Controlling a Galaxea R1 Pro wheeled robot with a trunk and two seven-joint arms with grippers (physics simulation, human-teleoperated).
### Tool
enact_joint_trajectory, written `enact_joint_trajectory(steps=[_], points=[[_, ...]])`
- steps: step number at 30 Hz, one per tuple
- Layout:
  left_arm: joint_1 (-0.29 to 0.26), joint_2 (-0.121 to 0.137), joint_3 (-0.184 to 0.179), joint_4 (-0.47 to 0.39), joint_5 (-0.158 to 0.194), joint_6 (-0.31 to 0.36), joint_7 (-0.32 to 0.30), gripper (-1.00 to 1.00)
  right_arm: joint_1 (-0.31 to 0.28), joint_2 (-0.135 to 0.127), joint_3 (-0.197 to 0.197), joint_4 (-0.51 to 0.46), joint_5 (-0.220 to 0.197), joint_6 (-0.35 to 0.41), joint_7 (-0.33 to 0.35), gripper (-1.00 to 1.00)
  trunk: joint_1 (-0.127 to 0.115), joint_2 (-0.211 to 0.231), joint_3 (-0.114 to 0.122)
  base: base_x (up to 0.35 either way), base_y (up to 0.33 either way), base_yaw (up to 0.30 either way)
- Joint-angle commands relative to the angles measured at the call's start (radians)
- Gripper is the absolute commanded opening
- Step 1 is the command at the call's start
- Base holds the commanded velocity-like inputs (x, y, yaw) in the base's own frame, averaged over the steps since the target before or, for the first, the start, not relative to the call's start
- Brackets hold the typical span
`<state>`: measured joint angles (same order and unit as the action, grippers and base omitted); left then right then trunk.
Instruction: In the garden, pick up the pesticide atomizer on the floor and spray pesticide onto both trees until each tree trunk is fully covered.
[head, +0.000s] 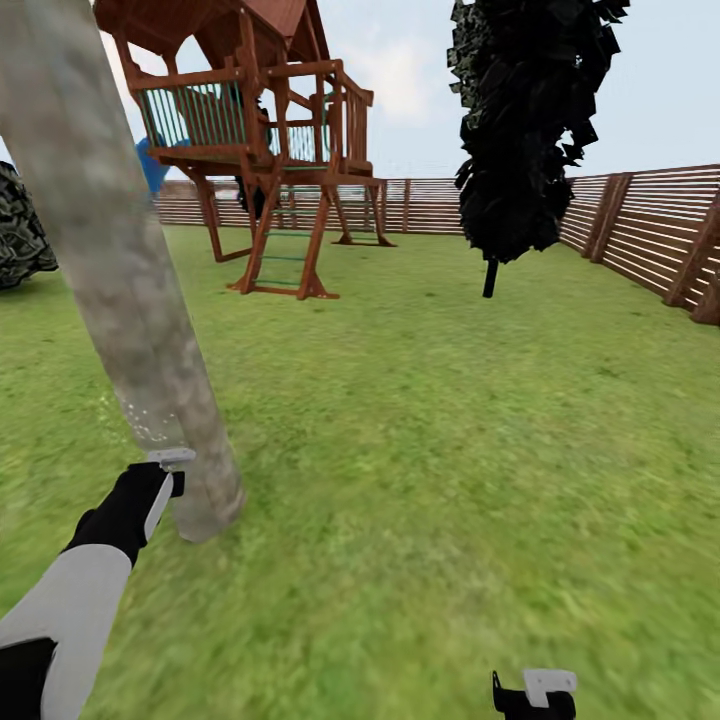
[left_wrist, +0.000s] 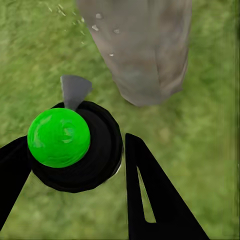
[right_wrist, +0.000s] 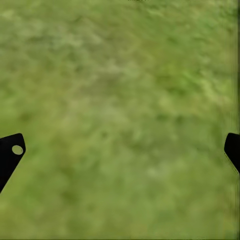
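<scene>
Left gripper (left_wrist: 75, 165) clamped on pesticide atomizer (left_wrist: 75, 145), near base of tree trunk (head: 130, 300), left foreground; pale droplets (head: 150, 425) speckle trunk. Right gripper (right_wrist: 120, 150) fingers spread apart over lawn (head: 450, 450), nothing between.

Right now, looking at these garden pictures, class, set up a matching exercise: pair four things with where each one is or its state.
Things:
1. tree trunk
2. play tower
3. left gripper
4. right gripper

Places or states:
a. low at the head view's edge, over bare grass, fingers wide apart
b. far across the lawn, near the fence
c. close to the base of the trunk, shut on a round object with a green top
d. leaning, grey-tan, rising out of the head view

Pairs: 1-d, 2-b, 3-c, 4-a
</scene>
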<state>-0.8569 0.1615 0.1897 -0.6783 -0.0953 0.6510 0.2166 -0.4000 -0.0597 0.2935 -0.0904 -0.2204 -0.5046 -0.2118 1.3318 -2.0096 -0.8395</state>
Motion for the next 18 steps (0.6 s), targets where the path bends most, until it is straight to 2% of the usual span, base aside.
enact_joint_trajectory(steps=[1, 5, 13, 18], points=[[-0.001, 0.003, 0.002, -0.007, -0.011, 0.025, -0.003, -1.0, 0.0, 0.0, 0.009, 0.0, -0.007, -0.002, -0.003, 1.0, 0.0, 0.0, -0.001, 0.006, -0.273, 0.143], [0.001, -0.001, 0.002, -0.049, -0.012, 0.047, -0.003, -1.0, 0.0, 0.001, 0.009, 0.0, -0.007, -0.002, -0.003, 1.0, 0.0, 0.0, -0.001, 0.135, -0.241, 0.244], [0.001, -0.003, 0.004, -0.061, -0.008, 0.053, -0.003, -1.0, 0.0, 0.001, 0.009, 0.0, -0.007, -0.002, -0.003, 1.0, 0.0, 0.0, -0.001, 0.214, -0.193, 0.274], [0.003, -0.004, 0.004, -0.061, -0.009, 0.053, -0.002, -1.0, 0.0, 0.001, 0.009, 0.0, -0.008, -0.002, -0.003, 1.0, 0.0, 0.0, -0.001, 0.105, -0.257, 0.059]])
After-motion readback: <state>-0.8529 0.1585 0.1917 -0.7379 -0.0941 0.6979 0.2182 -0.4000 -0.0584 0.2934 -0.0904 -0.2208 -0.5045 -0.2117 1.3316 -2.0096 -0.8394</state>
